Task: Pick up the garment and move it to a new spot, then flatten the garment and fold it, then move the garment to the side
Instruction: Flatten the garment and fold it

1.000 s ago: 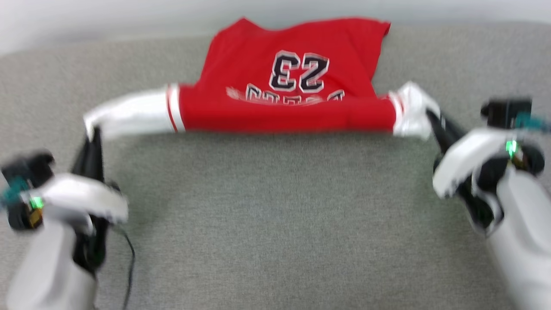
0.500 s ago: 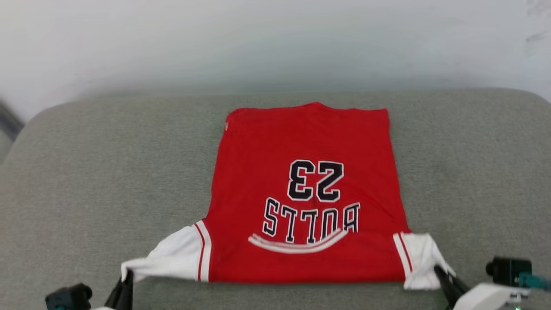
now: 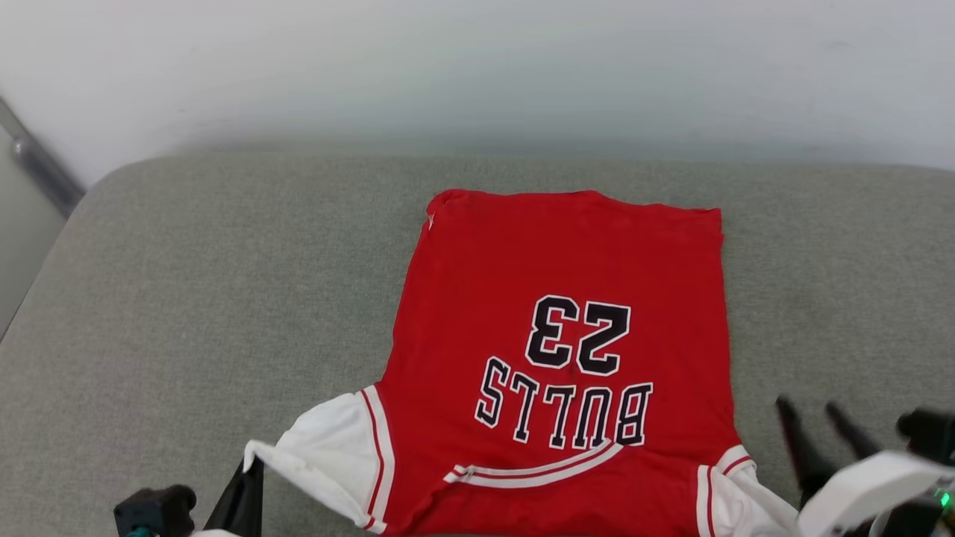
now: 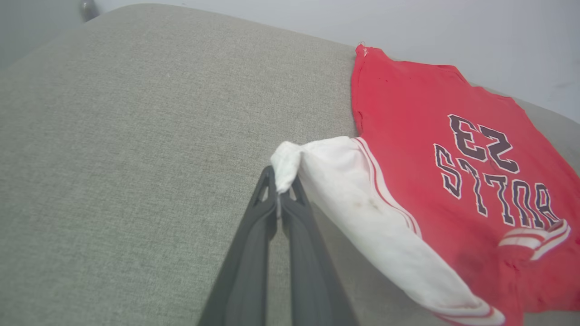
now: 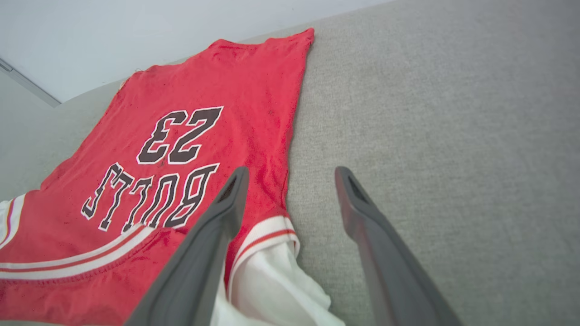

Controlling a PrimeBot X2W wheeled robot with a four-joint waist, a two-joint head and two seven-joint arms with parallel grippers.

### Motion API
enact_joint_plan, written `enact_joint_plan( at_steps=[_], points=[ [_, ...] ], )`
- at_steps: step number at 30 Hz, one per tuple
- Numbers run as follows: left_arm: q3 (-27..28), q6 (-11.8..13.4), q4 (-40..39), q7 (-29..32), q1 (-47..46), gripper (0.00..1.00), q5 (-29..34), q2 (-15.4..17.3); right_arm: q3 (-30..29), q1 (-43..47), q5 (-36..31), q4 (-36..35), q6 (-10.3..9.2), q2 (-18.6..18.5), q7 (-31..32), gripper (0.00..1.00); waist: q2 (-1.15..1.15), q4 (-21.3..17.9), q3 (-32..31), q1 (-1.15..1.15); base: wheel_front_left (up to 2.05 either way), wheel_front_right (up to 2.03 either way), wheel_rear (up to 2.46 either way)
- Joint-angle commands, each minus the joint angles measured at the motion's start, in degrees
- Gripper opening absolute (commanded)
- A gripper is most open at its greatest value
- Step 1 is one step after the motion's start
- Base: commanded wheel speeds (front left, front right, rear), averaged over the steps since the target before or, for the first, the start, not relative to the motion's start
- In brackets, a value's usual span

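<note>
The garment (image 3: 567, 298) is a red T-shirt with white sleeve ends, spread print-up on the grey cushion, its "BULLS 23" reading upside down and its collar toward me. In the left wrist view my left gripper (image 4: 277, 186) is shut on the tip of the white left sleeve (image 4: 362, 203), holding it slightly raised; the head view has that gripper (image 3: 250, 466) at the lower left. My right gripper (image 3: 809, 406) stands open just right of the garment's right sleeve (image 5: 272, 280), which lies crumpled and free below its fingers (image 5: 226, 213). The garment (image 5: 190, 117) lies to the left there.
The grey cushioned surface (image 3: 186, 298) extends well left and right of the garment, and ends at a pale wall (image 3: 477, 67) behind. A metal bar (image 3: 41, 168) runs along the far left edge.
The right gripper has opened and let go of the right sleeve, which dropped onto the cushion. The head camera has shifted, so the garment sits lower and further right. The left grip is unchanged.
</note>
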Motion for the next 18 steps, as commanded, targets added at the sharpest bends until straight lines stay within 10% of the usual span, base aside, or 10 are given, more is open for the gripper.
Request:
enact_joint_plan(
  at_steps=[1,18],
  points=[
    [-0.3,0.4,-1.7,-0.2,-1.3,0.0,0.7,0.2,-1.6,-4.0,-0.4,-0.3,-0.02,-0.6,-0.2,1.0,0.0,0.8,1.4,0.01,0.0,0.0,0.0],
    [-5.9,-5.3,-7.1,-4.9,-15.5,0.0,5.4,-1.6,-7.8,-43.4,-2.1,20.0,-0.02,-14.5,25.6,1.0,0.0,12.3,18.2,0.01,0.0,0.0,0.0]
  ],
)
